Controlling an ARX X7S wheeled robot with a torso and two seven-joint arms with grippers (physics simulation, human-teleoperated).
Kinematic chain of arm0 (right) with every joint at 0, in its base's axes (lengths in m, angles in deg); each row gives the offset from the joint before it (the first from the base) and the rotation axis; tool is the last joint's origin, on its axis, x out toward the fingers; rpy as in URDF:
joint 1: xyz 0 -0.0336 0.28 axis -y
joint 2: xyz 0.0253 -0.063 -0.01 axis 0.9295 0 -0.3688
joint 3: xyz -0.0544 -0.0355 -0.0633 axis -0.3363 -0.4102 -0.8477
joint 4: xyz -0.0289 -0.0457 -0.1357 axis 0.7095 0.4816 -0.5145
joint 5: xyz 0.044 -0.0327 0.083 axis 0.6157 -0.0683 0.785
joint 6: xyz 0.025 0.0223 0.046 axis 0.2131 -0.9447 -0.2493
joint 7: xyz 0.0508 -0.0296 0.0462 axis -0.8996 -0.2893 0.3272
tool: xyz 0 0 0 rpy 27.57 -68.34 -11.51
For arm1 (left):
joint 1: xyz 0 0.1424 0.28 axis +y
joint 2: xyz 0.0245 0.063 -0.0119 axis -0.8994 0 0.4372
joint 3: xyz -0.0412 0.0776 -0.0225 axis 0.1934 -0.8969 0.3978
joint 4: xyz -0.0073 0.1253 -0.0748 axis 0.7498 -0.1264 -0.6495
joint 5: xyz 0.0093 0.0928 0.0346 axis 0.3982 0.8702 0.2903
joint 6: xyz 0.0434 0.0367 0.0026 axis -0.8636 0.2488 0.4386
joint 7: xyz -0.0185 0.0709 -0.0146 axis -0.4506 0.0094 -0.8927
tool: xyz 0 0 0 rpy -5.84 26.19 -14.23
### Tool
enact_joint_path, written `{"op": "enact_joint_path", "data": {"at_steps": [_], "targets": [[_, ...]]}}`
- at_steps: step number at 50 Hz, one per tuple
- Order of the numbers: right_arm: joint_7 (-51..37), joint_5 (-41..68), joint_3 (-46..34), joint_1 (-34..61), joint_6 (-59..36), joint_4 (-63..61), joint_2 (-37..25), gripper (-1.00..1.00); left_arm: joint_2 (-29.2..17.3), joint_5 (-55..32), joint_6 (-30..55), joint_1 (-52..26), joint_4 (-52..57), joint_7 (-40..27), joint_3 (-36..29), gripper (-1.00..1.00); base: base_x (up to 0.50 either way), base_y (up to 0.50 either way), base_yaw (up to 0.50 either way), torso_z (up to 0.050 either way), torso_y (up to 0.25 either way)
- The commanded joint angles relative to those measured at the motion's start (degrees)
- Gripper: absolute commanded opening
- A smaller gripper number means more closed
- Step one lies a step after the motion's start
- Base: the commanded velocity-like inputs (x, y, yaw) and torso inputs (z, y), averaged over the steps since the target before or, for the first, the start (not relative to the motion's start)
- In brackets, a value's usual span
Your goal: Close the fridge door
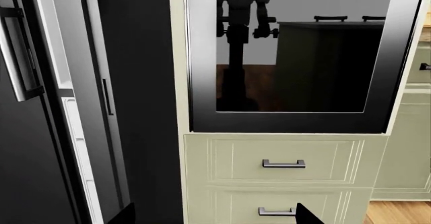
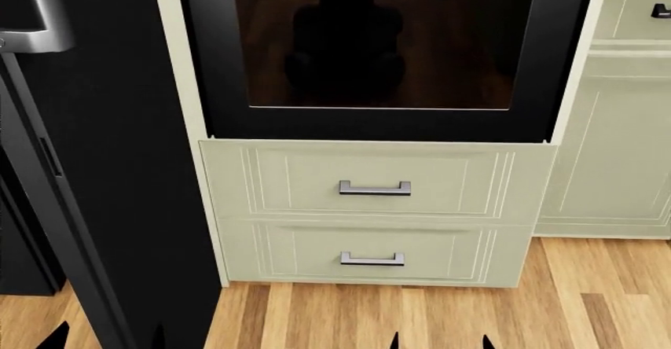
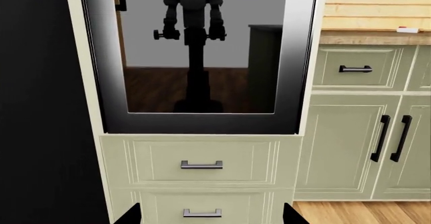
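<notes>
I see the fridge door (image 1: 101, 108) standing ajar in the left wrist view: white inner lining edge-on, glossy black outer face beside it, a grey bracket at its upper end. It lies off to one side of the left gripper (image 1: 215, 216), of which only two dark fingertip slivers show at the frame edge, well apart from each other, so I read the jaws as spread and holding nothing. Farther out on the same side sits the wider black door (image 1: 27, 133) with its vertical handle. Straight ahead of the left gripper is the oven door (image 1: 296, 57), its glass reflecting the robot, with two pale green drawers (image 1: 283, 163) below it, each with a grey bar pull. In the head view the fridge door's black face (image 2: 115, 168) stands just beside the oven cabinet, and the grey handle bracket (image 2: 37, 27) shows near the top corner. The right gripper (image 3: 212, 215) likewise shows only two dark tips set wide, empty, facing the oven and drawers; the black fridge face is to its side, not touching. Beyond it on the other side are cabinet doors (image 3: 357, 148) with black handles beneath a wooden surface (image 3: 374, 36). Wooden floor (image 2: 419, 317) runs under everything.
</notes>
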Motion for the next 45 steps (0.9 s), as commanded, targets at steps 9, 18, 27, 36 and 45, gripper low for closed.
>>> {"op": "enact_joint_path", "data": {"at_steps": [9, 18, 27, 36, 45], "targets": [[-0.7, -0.2, -0.9, 0.1, -0.2, -0.3, -0.5, 1.0, -0.7, -1.4, 0.4, -0.2, 0.5, 0.0, -0.2, 1.0, 0.0, 0.0, 0.0, 0.05, 0.025], [-1.6, -1.3, -1.5, 0.3, -0.6, -0.7, -0.9, 1.0, -1.0, -1.8, 0.1, 0.1, 1.4, -0.1, -0.3, 1.0, 0.0, 0.0, 0.0, 0.05, 0.025], [-6.0, -3.2, -0.1, -1.5, -11.9, -16.7, -3.9, 1.0, -5.0, -3.3, 6.4, 1.1, 16.1, -0.3, -0.5, 1.0, 0.0, 0.0, 0.0, 0.006, 0.002], [-6.4, -4.5, -1.2, -0.7, -16.8, -24.6, -5.5, 1.0, -5.9, -3.8, 8.4, 0.5, 21.2, -0.5, -0.9, 1.0, 0.02, 0.0, 0.0, 0.0, 0.0], [-6.7, -4.4, -0.9, -0.5, -16.6, -24.3, -5.9, 1.0, -6.1, -3.8, 8.0, 0.7, 21.0, -0.7, -1.1, 1.0, 0.48, 0.0, 0.0, 0.0, 0.0]]}}
